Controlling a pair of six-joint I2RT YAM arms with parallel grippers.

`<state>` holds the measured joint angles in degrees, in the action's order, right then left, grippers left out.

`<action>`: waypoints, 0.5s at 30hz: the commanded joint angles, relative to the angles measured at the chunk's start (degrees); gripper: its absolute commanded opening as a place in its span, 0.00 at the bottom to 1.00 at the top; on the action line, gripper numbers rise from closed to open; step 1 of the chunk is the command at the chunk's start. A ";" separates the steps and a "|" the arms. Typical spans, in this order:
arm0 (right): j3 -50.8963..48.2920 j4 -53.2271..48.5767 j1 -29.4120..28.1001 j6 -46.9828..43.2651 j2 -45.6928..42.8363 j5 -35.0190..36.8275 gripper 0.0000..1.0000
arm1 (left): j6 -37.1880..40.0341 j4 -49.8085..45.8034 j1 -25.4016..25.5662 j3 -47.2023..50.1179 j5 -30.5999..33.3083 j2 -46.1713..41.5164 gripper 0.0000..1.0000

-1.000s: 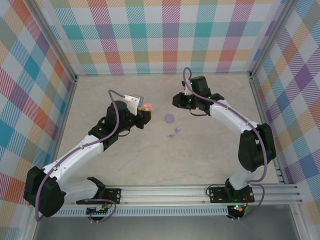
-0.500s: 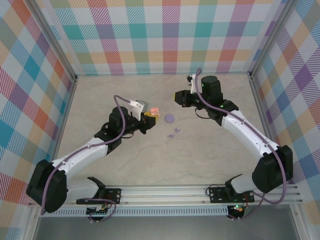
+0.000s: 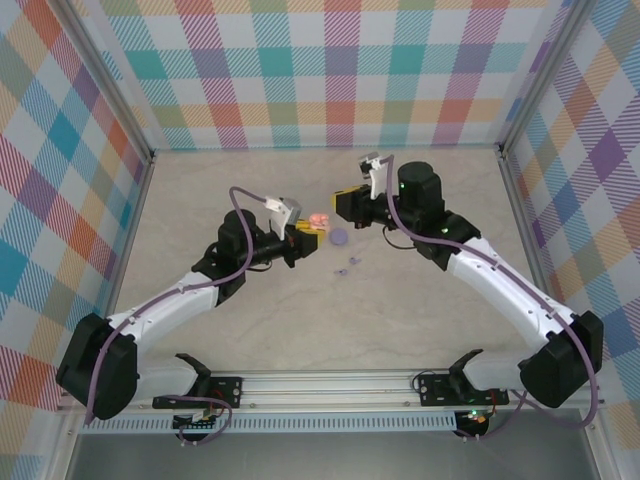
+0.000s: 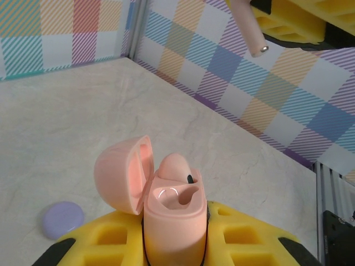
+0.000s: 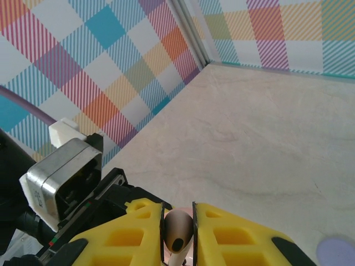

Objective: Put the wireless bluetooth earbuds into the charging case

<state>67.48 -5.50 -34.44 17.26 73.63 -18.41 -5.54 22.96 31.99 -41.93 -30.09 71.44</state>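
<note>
A pale pink earbud (image 5: 178,227) was pinched tight in the right fingers (image 5: 233,235), above the middle of the worktop (image 3: 420,290). It was near the open pink charging case (image 4: 172,216), which the left fingers (image 4: 111,244) clamped. The insertion step seemed in hand. Next, I judge, the stem must line up over the free socket (image 4: 176,195).

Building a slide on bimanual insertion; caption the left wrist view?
Left fingers grip the open pink charging case, one earbud seated; right fingers hold a second pink earbud at upper right.
</note>
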 commanded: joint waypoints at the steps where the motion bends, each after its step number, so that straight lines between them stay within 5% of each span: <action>1: 0.06 2.38 -1.31 -2.09 -1.37 1.69 0.18 | -2.19 3.81 1.06 -3.31 -2.96 0.33 0.09; 15: 1.93 1.50 -6.09 -5.29 -1.37 6.89 0.19 | -3.64 2.84 1.49 -6.08 -5.18 -0.37 0.09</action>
<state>67.51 -5.32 -39.83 13.96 73.28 -12.91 -8.58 24.18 32.32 -45.82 -33.63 71.83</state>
